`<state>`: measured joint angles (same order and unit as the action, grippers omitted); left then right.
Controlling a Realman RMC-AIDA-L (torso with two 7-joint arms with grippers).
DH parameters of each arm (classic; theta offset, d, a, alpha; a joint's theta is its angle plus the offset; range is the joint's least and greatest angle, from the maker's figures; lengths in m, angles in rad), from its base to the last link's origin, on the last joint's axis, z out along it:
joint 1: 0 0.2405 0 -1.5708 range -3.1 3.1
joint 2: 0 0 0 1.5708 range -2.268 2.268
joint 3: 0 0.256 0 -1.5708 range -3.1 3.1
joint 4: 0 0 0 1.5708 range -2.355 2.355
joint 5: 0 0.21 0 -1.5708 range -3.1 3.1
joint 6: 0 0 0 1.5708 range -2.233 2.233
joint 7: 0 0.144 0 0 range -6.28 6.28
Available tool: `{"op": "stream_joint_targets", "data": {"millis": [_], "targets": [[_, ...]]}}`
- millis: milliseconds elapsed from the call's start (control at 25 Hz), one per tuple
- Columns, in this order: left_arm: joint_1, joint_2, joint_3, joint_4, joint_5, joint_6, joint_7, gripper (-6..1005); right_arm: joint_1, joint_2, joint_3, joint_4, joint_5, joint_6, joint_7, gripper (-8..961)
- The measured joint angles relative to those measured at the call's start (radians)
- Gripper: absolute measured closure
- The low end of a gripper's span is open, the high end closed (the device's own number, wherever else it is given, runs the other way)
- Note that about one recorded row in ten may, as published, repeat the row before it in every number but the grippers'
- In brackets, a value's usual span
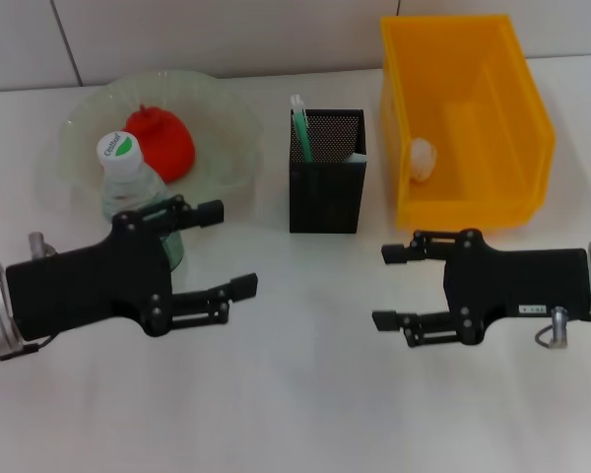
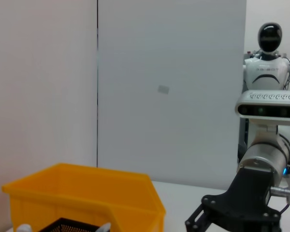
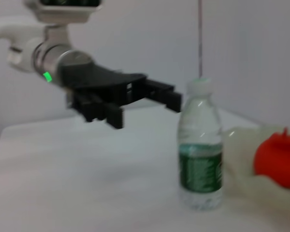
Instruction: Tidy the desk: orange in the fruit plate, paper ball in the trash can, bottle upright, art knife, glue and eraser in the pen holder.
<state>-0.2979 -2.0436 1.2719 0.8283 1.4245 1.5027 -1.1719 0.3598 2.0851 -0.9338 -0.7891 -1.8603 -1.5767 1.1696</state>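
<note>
Surface [image 1: 305, 394]: white and bare in front of both arms; you have room to pull back without sweeping anything.
Yellow bin [image 1: 463, 118]: serves as the trash can, back right; the paper ball [image 1: 423, 158] lies inside against its left wall, so leave it be.
Fruit plate [image 1: 227, 118]: clear glass, back left; the orange [image 1: 163, 141] sits in it, just behind the bottle.
Left gripper [image 1: 217, 251]: raised at front left, jaws spread wide and holding nothing; its upper finger is beside the bottle, apart from it in the right wrist view.
Right gripper [image 1: 399, 286]: front right, jaws wide and empty, well apart from bin and holder.
Bottle [image 1: 133, 192]: upright with cap on, at the plate's near edge. I judge your step is clearing away from it: draw the left jaws straight back toward the left, level, so no finger clips its side and tips it.
Pen holder [image 1: 327, 169]: black mesh, centre; a green-and-white item stands inside. What else it holds you cannot tell from here.
</note>
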Motion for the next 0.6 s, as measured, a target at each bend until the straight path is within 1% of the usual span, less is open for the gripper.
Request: {"op": "stream_joint_targets", "data": {"millis": [160, 280, 360, 600], "targets": [[-0.015, -0.005, 0.0, -0.033, 0.062, 0.001, 0.042, 136, -0.026, 0.001, -0.063, -0.085, -0.006, -0.008, 0.072, 174], [-0.018, -0.012, 0.0, -0.035, 0.114, 0.004, 0.054, 136, -0.041, 0.001, -0.088, -0.143, -0.006, -0.01, 0.117, 174], [-0.019, -0.013, 0.0, -0.035, 0.141, 0.006, 0.055, 136, -0.045, 0.001, -0.103, -0.164, -0.006, -0.015, 0.137, 174], [-0.014, -0.013, -0.016, -0.035, 0.154, 0.007, 0.056, 137, -0.044, 0.001, -0.122, -0.19, -0.007, -0.02, 0.159, 174]]}}
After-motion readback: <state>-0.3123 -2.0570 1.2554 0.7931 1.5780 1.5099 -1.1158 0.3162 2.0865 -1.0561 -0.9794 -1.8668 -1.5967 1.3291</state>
